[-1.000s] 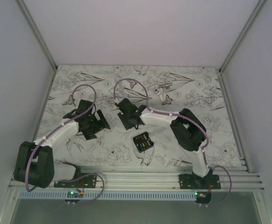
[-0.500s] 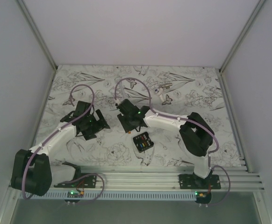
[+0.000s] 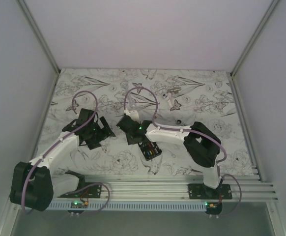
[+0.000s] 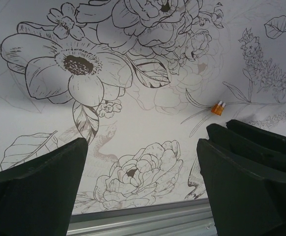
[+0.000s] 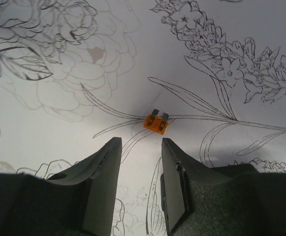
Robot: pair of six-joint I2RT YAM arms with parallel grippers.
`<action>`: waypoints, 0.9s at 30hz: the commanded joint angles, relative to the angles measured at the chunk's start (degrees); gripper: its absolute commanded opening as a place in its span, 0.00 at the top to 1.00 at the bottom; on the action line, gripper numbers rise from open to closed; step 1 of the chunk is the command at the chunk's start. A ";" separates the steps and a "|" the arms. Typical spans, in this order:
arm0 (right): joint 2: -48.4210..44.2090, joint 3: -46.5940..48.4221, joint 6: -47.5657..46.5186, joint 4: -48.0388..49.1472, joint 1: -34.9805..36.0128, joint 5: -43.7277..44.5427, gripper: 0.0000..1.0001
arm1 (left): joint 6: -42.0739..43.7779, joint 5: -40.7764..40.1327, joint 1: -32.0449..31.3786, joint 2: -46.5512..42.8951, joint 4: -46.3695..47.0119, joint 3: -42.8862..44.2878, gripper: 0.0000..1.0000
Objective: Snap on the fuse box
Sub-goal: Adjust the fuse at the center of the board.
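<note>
Hovering near an orange fuse (image 5: 156,123), right pincer (image 5: 141,144) stands parted.

1. The counter (image 3: 216,98) is covered by a white sheet printed with thin dark drawings of flowers, leaves and butterflies.
2. Behind the counter stands a plain back wall (image 3: 148,34), pale with a slight violet tint.
3. A left wall (image 3: 8,98) and a right wall (image 3: 280,98) of the same pale colour close the two sides of the counter.
4. Slim metal posts (image 3: 37,34) rise from the far corners of the counter, where the walls meet.
5. A grooved aluminium rail (image 3: 148,183) runs along the near edge of the counter.
6. The light is soft and even, and it leaves only weak grey shadows on the counter.
</note>
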 commanded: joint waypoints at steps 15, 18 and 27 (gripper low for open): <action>3.84 -0.46 8.41 0.67 0.86 7.03 0.58 | -0.55 0.62 0.45 -1.34 -0.61 -1.26 0.01; 4.35 -0.43 8.15 0.56 0.86 7.25 0.59 | -0.55 0.64 0.39 -1.16 -0.65 -1.26 0.01; 5.13 -0.69 7.49 -1.41 0.26 9.41 0.62 | -0.64 0.70 0.43 -1.16 -0.66 -1.35 0.01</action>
